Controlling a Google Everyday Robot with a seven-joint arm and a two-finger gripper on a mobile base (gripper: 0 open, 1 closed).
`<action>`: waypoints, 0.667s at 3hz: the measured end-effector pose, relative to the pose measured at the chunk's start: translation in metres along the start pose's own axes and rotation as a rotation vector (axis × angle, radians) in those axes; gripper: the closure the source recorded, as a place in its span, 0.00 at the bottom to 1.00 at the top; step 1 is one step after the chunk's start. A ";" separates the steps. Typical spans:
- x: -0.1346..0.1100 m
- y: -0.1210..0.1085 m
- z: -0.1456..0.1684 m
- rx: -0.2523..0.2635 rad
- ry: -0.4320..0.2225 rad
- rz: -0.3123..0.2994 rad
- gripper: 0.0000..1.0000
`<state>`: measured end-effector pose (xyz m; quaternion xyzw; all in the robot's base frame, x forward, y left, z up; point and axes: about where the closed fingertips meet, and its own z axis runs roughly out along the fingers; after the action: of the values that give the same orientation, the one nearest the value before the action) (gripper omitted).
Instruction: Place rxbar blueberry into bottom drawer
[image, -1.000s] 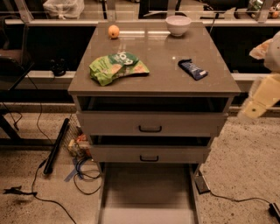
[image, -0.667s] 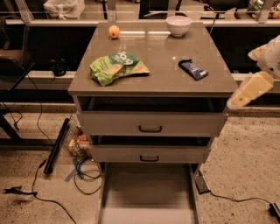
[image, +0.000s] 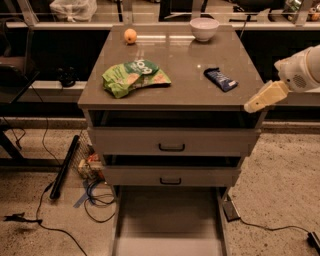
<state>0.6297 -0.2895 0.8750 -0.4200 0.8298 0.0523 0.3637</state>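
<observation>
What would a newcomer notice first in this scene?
The bright green snack bag lies on the left of the cabinet top, with the dark blue rxbar blueberry to its right. The bottom drawer stands pulled open below, and the robot's cream gripper hangs at the cabinet's right edge.

Dark blue rxbar blueberry flat on cabinet top (right side), bottom drawer open, gripper beside top's right edge

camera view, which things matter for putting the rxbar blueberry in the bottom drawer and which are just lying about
For the job: rxbar blueberry, on the cabinet top, right side; bottom drawer, pulled open; pincer, at the top's right front corner, apart from the bar.
Lying about: green snack bag; orange; white bowl.
</observation>
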 end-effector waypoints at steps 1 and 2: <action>-0.001 0.001 -0.001 -0.001 0.001 -0.001 0.00; -0.018 -0.006 0.013 -0.008 -0.049 0.003 0.00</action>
<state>0.6486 -0.2762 0.8783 -0.4190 0.8210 0.0666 0.3821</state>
